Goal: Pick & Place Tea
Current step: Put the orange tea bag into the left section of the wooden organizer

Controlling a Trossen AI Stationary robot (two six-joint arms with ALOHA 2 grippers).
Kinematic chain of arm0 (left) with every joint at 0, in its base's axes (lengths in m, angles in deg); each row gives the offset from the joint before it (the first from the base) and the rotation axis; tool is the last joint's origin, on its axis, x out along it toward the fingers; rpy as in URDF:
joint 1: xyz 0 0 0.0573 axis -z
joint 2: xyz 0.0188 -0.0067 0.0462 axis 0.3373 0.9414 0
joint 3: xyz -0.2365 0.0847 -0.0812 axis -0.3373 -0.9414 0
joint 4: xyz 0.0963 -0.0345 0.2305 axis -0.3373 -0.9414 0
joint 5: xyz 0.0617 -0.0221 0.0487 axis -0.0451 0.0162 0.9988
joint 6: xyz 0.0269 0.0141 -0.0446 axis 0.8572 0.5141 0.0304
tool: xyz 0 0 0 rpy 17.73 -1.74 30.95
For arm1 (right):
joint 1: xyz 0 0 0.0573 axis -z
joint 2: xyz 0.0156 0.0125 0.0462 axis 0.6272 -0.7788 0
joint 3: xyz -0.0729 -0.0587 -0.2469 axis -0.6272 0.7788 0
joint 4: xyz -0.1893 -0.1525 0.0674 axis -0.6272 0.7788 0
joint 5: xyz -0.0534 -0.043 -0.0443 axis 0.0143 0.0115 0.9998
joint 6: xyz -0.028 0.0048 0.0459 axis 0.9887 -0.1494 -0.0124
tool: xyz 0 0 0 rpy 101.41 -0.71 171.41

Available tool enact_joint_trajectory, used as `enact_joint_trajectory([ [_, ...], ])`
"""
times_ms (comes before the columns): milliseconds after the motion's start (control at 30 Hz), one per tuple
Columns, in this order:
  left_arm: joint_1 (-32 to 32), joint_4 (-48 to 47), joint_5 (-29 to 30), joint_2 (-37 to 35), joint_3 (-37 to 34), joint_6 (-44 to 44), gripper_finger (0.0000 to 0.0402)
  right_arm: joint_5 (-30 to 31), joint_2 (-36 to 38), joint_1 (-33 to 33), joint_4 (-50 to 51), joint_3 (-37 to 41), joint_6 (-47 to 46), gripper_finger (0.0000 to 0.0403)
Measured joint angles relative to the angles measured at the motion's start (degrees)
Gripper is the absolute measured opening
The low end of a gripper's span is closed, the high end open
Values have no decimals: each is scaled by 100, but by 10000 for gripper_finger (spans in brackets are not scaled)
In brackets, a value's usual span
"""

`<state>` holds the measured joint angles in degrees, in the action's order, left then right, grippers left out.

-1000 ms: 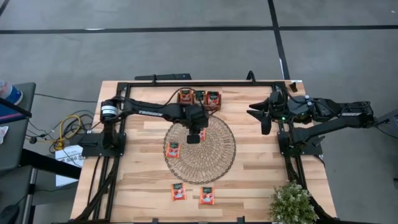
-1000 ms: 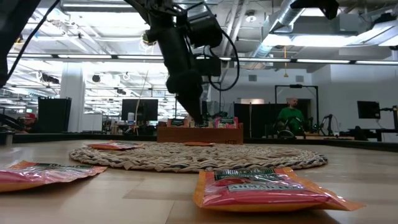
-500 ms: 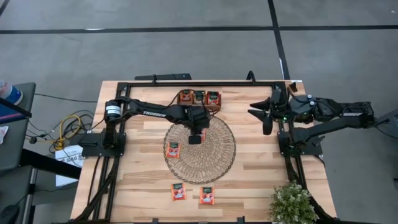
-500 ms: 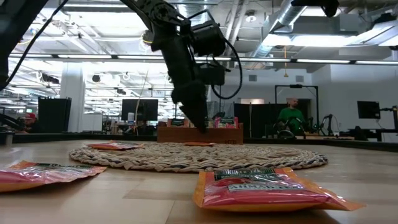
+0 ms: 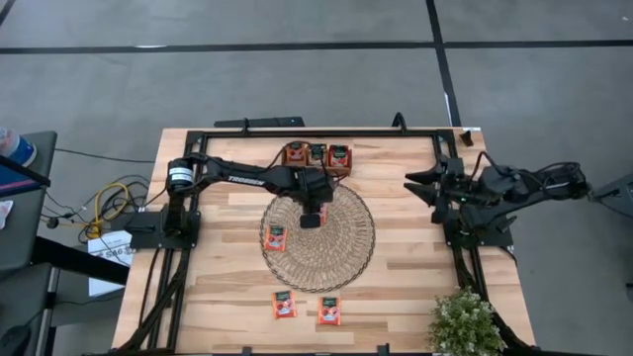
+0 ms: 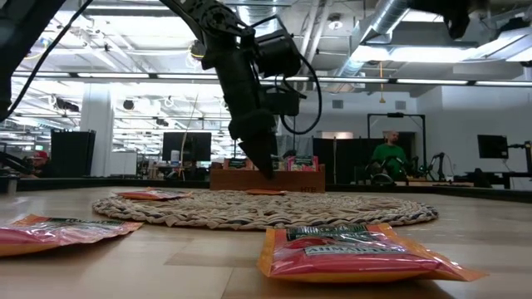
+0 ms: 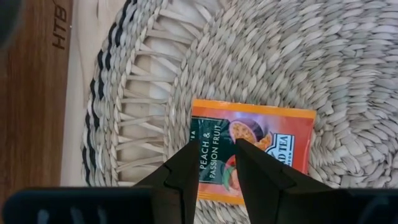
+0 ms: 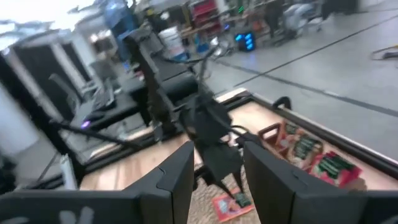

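Note:
Several red-orange tea sachets show. One sachet (image 7: pixel 261 146) lies flat on the far part of the round woven mat (image 5: pixel 341 252); it reads "Peach & Passion Fruit". My left gripper (image 7: pixel 217 163) hangs just above its edge, pointing down, fingers a little open and holding nothing; in the low view its tips (image 6: pixel 268 170) stand clear above the mat (image 6: pixel 266 208). A second sachet (image 5: pixel 276 237) lies on the mat's left part. Two more (image 5: pixel 284 305) (image 5: pixel 329 311) lie on the table near its near edge. My right gripper (image 5: pixel 423 184) waits open near the table's right side.
A brown wooden tray (image 5: pixel 316 155) with sachets standing in it sits at the far edge, just beyond the mat. A small green plant (image 5: pixel 463 321) stands at the near right corner. Bare wood lies between the mat and the right arm's base (image 5: pixel 475 232).
My left gripper has moved a little to the right and sunk lower over the sachet on the mat's far part. My right arm has folded back toward the table's right edge. No sachet has moved.

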<state>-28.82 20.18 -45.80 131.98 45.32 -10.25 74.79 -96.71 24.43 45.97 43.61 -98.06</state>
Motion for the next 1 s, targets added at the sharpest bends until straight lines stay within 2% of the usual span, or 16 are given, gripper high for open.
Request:
enact_joint_trajectory([
  [133, -9, -16, 1, 0, 0, 0, 97, 260, 124, 137, -345, 418, -145, 130],
  [367, -4, -61, -2, 0, 0, -18, 97, 172, 111, 569, -457, 747, 33, 130],
  [500, -4, -91, -2, 0, 0, -22, 97, -494, 111, 992, -596, 748, 500, 130],
  [667, -4, -97, 0, 0, 0, -17, 97, -1340, 765, 1526, -605, 731, 640, 130],
  [733, -4, -97, -1, 0, 0, -15, 97, -1613, 920, 1647, -718, 950, 571, 130],
  [900, -4, -98, 1, -2, 0, -13, 97, -2160, 1068, 1723, -2306, 1916, 359, 130],
  [1000, -4, -100, 1, -2, 0, -13, 97, -2132, 1058, 1728, -2401, 2215, 213, 130],
])
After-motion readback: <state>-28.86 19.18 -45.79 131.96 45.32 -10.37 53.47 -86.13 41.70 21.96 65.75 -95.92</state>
